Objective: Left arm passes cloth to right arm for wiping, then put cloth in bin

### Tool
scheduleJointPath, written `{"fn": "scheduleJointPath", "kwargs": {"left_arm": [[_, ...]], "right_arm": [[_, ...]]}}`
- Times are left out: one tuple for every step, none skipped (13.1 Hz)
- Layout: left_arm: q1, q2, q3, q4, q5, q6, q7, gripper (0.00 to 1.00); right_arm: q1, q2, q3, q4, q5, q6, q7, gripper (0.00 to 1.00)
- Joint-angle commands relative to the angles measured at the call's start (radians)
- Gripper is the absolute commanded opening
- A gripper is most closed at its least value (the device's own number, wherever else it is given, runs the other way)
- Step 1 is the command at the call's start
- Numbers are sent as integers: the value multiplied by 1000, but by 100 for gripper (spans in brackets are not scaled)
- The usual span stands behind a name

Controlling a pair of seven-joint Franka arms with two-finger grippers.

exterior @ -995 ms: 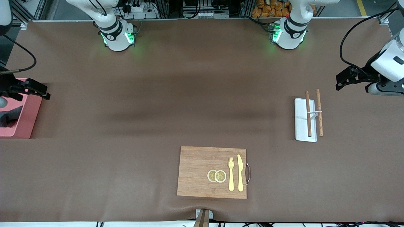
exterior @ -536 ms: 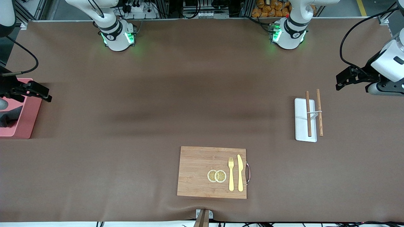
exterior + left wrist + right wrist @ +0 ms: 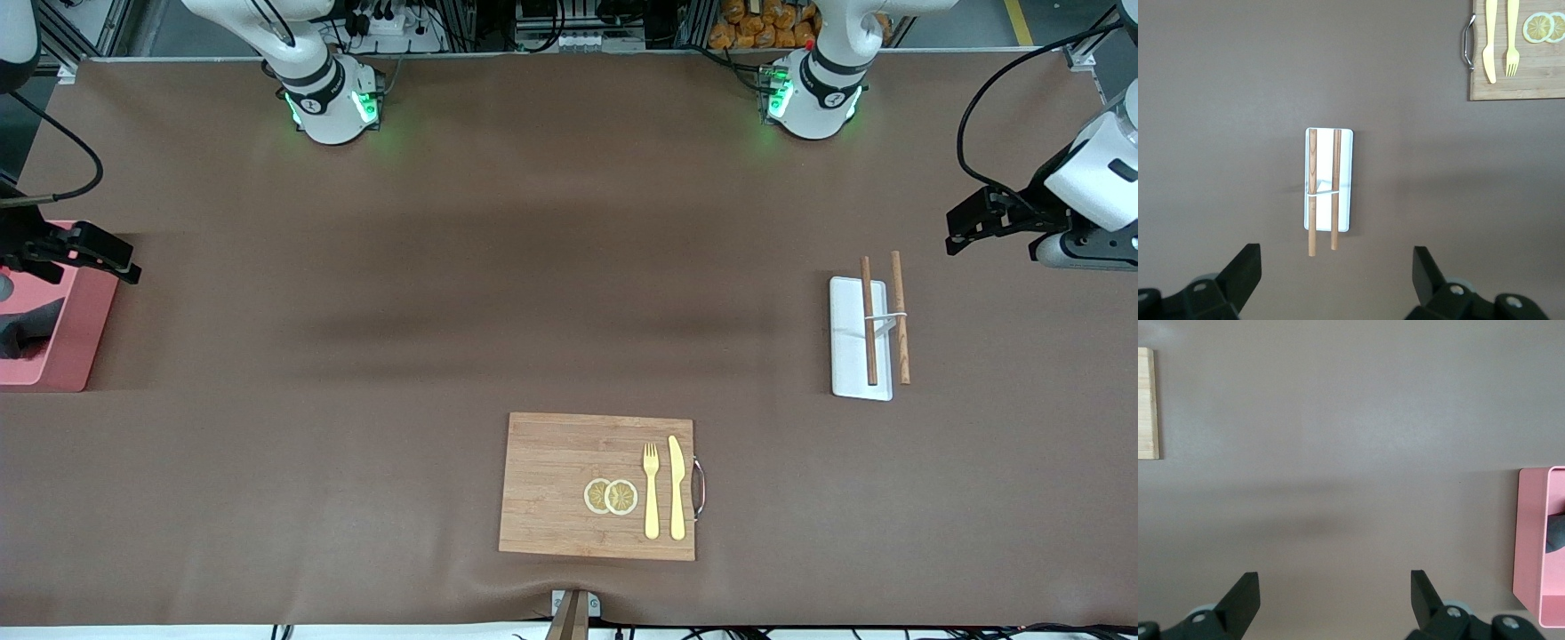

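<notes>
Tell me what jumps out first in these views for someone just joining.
The wooden cutting board, nearest the front camera, carries two lemon slices, a yellow fork and knife. At the right arm's end sits the pink bin with the dark cloth inside, the open right gripper over its rim. The open left gripper waits at the other end, near the white rack with chopsticks.

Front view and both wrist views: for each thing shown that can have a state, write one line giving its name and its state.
cloth: lying inside the bin, held by no gripper.
bin: upright at the right arm's end of the table, open-topped.
right gripper: open, empty, over the bin's edge.
left gripper: open, empty, waiting over the left arm's end of the table.
chopsticks: resting across the rack.
</notes>
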Motion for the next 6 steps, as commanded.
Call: {"fn": "scheduleJointPath", "kwargs": {"left_arm": [[2, -1, -2, -2, 23, 8, -10, 100], [2, -1, -2, -2, 23, 8, -10, 100], [2, -1, -2, -2, 21, 8, -10, 100], [2, -1, -2, -5, 21, 8, -10, 100], [2, -1, -2, -5, 21, 8, -10, 100], [2, -1, -2, -5, 21, 10, -10, 100]], "right_arm": [[25, -30, -11, -28, 0, 34, 18, 100], [23, -31, -7, -20, 0, 35, 18, 100], [23, -31, -4, 3, -3, 28, 3, 100], [23, -28, -5, 11, -3, 28, 2, 100], [23, -28, -5, 11, -1, 30, 2, 100], [26, -27, -4, 11, -1, 33, 4, 100]]}}
